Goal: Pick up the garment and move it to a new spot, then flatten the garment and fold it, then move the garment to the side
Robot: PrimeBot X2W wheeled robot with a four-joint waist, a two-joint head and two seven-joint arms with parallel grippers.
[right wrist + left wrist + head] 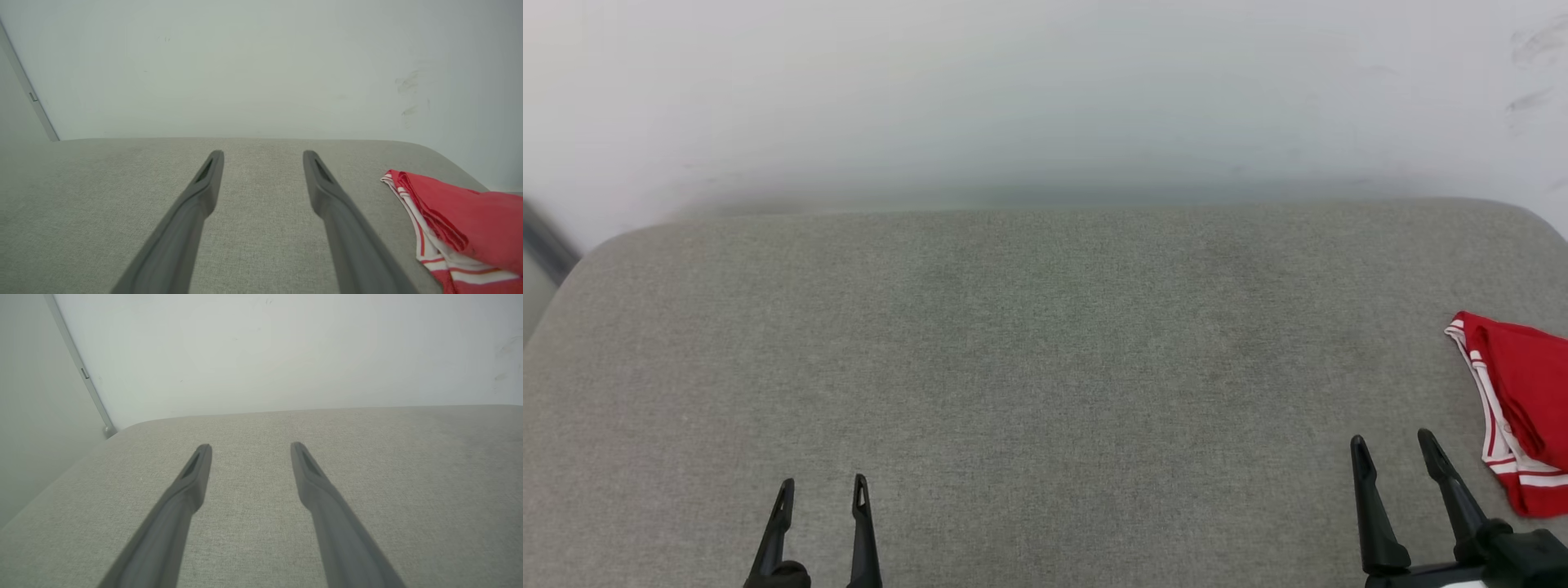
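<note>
Garment (1521, 408): one, red with red-white striped trim, folded at the far-right edge of the grey cushion (1029, 367). Two grippers at the near edge, left gripper (823, 488) and right gripper (1392, 441), both spread apart, empty.

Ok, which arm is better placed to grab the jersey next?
Right, I'd say. The red jersey lies folded at the right edge of the grey cushion, close beside the open right gripper; the open left gripper is far off.
</note>
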